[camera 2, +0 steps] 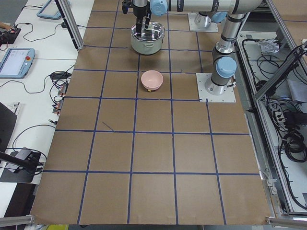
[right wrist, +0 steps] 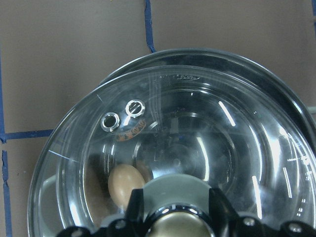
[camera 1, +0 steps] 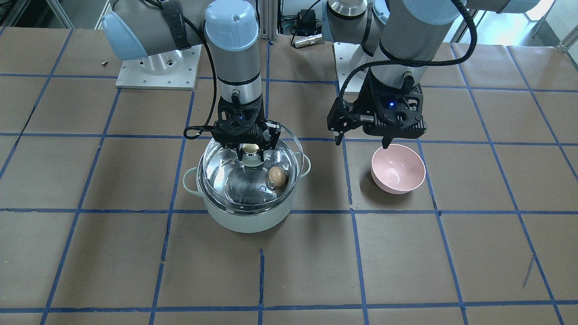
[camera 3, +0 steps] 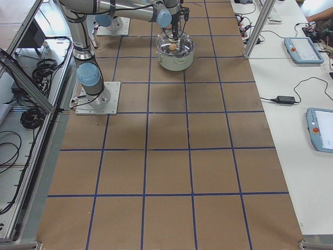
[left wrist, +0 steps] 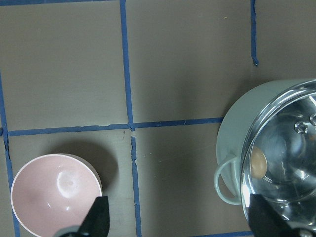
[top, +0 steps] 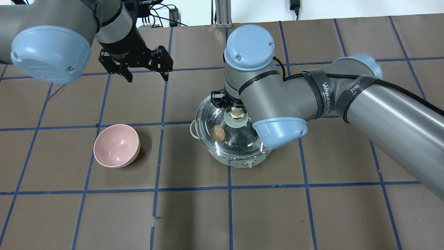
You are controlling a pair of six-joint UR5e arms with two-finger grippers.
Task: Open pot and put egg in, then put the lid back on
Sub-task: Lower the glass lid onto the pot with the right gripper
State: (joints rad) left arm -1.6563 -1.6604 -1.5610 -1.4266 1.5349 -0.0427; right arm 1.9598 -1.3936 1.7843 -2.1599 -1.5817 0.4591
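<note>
The right gripper [camera 1: 250, 153] points straight down over the pot [camera 1: 246, 219]. Its fingers [right wrist: 136, 210] pinch the knob [camera 1: 249, 150] at the centre of the lid [camera 1: 226, 178], one on each side. The lid covers the pot's mouth but is offset toward the top of the front-facing view. In the right wrist view a band of the pot's rim shows beyond the lid's upper right edge. The pictures do not show whether the lid's rim touches the pot.

The egg [camera 1: 277, 175] lies inside the pot on the steel floor and is visible through the glass. In the front-facing view it lies to the lower right of the knob. In the right wrist view it lies at lower left, just beside the left-hand finger but below the glass and apart from it.

The left gripper [camera 1: 361, 142] hangs with its fingers spread wide and holds nothing. It is right of the pot in the front-facing view, above the far rim of the pink bowl [camera 1: 398, 169]. The bowl stands upright on the table [camera 1: 90, 253], well apart from the pot.
</note>
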